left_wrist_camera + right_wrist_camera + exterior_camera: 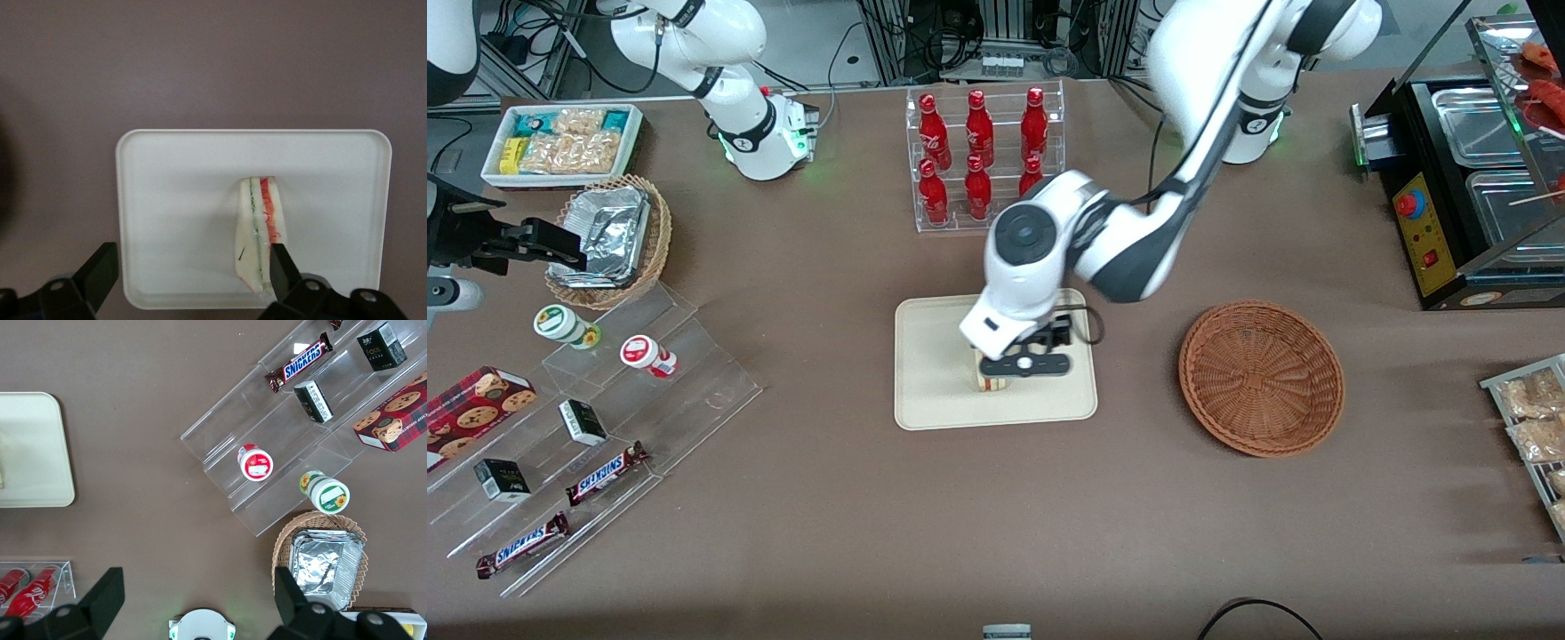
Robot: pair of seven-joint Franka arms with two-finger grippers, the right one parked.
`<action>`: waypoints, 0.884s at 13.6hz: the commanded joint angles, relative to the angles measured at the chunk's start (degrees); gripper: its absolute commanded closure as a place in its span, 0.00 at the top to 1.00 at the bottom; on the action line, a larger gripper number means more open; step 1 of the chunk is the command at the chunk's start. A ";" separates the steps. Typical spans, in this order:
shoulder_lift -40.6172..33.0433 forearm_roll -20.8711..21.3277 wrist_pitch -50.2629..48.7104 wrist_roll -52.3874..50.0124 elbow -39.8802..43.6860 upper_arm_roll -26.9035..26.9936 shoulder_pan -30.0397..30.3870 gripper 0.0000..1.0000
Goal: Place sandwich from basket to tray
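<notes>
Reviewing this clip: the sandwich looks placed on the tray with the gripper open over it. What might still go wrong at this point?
1. The open gripper is already well above the sandwich; dipping back down at a slant might drag or tip it.
2. The sandwich seems to stand on its edge on the tray, so a light nudge may topple it.
3. The basket lies beside the tray; a low retreat toward it might clip its rim.

Mock snack shop in a lab, cola bottles (978,158), acrylic candy shelves (596,444), cables
</notes>
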 commanded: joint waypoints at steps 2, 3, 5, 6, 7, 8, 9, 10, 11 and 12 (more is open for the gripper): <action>-16.19 -0.52 -1.83 0.16 -13.93 -0.05 4.75 1.00; -20.59 -0.35 -1.92 0.60 -17.63 -0.05 5.98 1.00; -28.41 -0.43 -3.67 8.73 -24.05 -0.05 10.54 1.00; -31.93 -0.43 -4.63 12.52 -26.69 -0.05 13.09 1.00; -34.75 -0.43 -5.34 15.95 -28.55 -0.05 15.73 1.00; -36.61 -0.52 -7.35 20.16 -28.82 -0.05 18.54 1.00; -37.76 -0.70 -10.15 25.51 -28.31 0.04 21.52 1.00; -38.55 -0.70 -12.27 29.92 -27.34 0.04 24.34 1.00; -38.82 -0.70 -14.20 33.79 -26.38 0.04 26.72 1.00; -38.82 -0.70 -15.70 37.14 -24.97 0.04 28.74 1.00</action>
